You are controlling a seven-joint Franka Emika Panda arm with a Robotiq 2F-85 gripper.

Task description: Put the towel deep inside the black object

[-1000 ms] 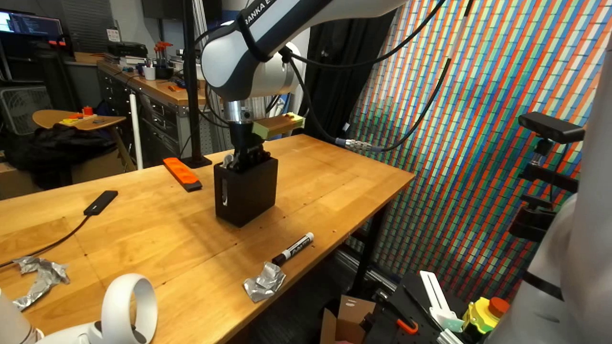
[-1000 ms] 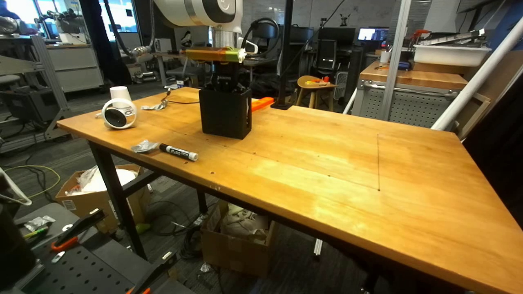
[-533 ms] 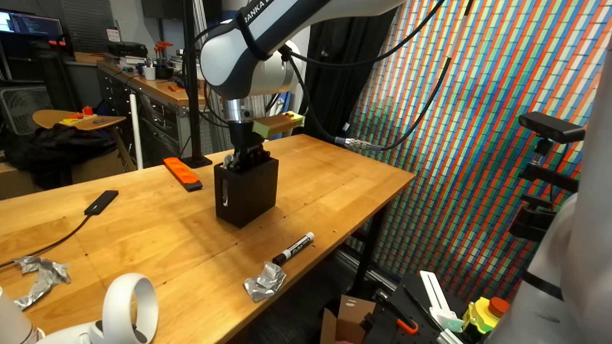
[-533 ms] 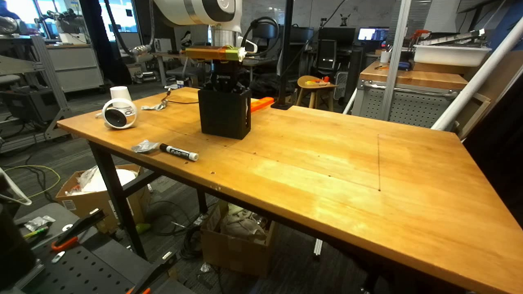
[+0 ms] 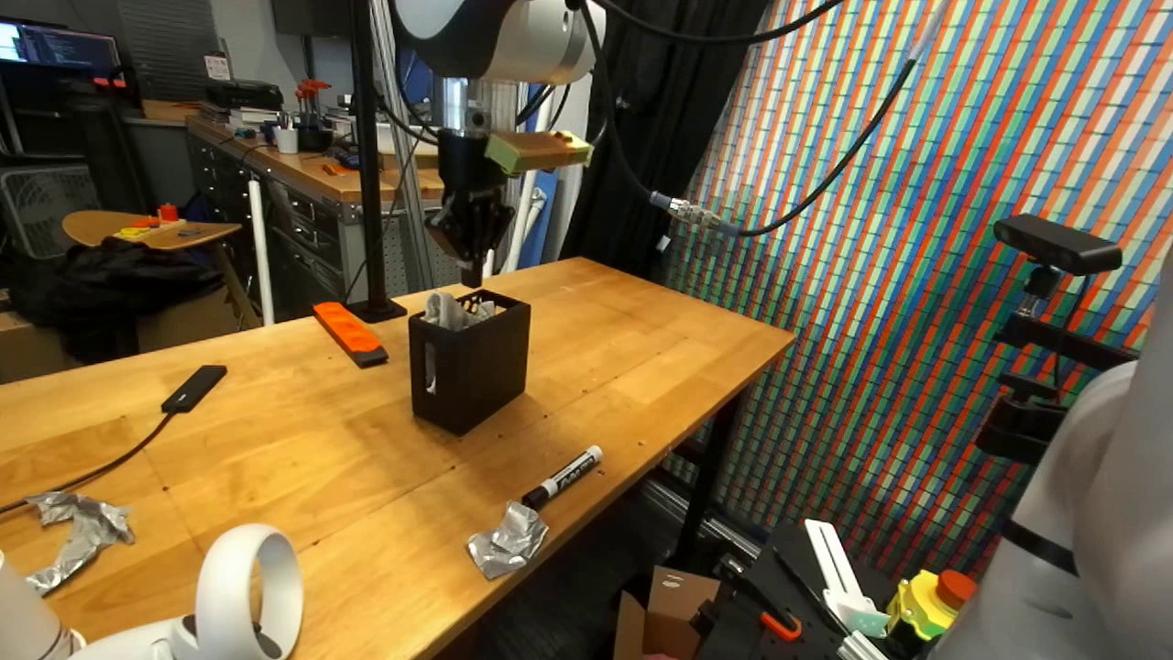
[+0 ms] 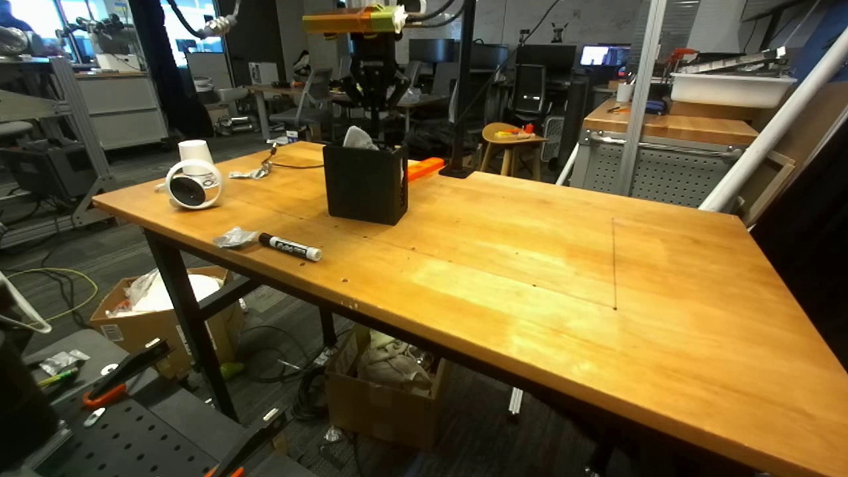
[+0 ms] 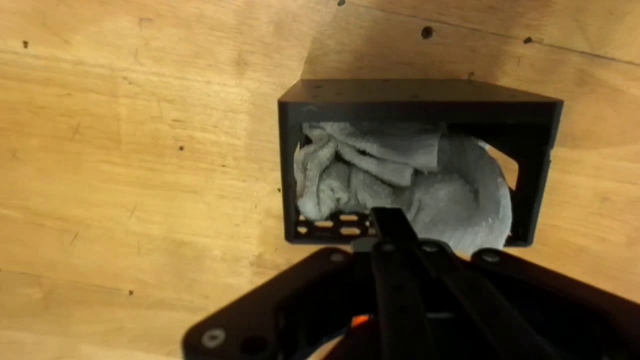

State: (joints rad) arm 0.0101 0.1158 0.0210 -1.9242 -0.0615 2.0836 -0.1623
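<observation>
The black open-topped box (image 5: 470, 376) stands upright on the wooden table, also in an exterior view (image 6: 363, 184) and the wrist view (image 7: 420, 91). The crumpled grey towel (image 7: 452, 202) lies in the box. Part of the towel sticks up above the rim at one end, as seen in both exterior views (image 5: 446, 312) (image 6: 359, 138). My gripper (image 5: 472, 277) is above the box opening, its fingertips together with nothing between them. The gripper is also in an exterior view (image 6: 375, 119) and the wrist view (image 7: 387, 212), where its fingers hide some of the towel and rim.
A marker (image 5: 562, 477) and crumpled foil (image 5: 509, 541) lie near the table edge. An orange tool (image 5: 348, 333) lies by a black post (image 5: 368, 183) behind the box. A black adapter (image 5: 193, 389), more foil (image 5: 82, 536) and a white controller (image 5: 247, 587) are at the other end.
My gripper has risen straight up out of the box, where its fingers were hidden. The towel stays behind in the box and its top now shows. The box has hardly moved.
</observation>
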